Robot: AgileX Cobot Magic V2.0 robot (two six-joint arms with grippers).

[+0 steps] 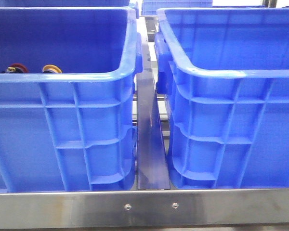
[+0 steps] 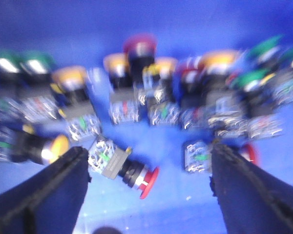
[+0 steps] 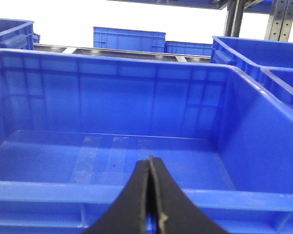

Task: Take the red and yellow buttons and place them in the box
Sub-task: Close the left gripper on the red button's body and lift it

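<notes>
Left fingers point(image 2: 146, 195) spread wide, empty, flanking red button point(image 2: 129, 170) lower centre; yellow button point(image 2: 41, 148) far left. Right fingers point(image 3: 150, 195) pressed together, empty, before box point(image 3: 136, 190).

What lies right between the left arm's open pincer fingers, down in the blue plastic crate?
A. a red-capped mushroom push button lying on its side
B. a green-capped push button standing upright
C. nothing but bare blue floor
A: the left pincer is spread wide, and a red-capped mushroom push button lies tipped over on the crate floor between its fingers.
</notes>
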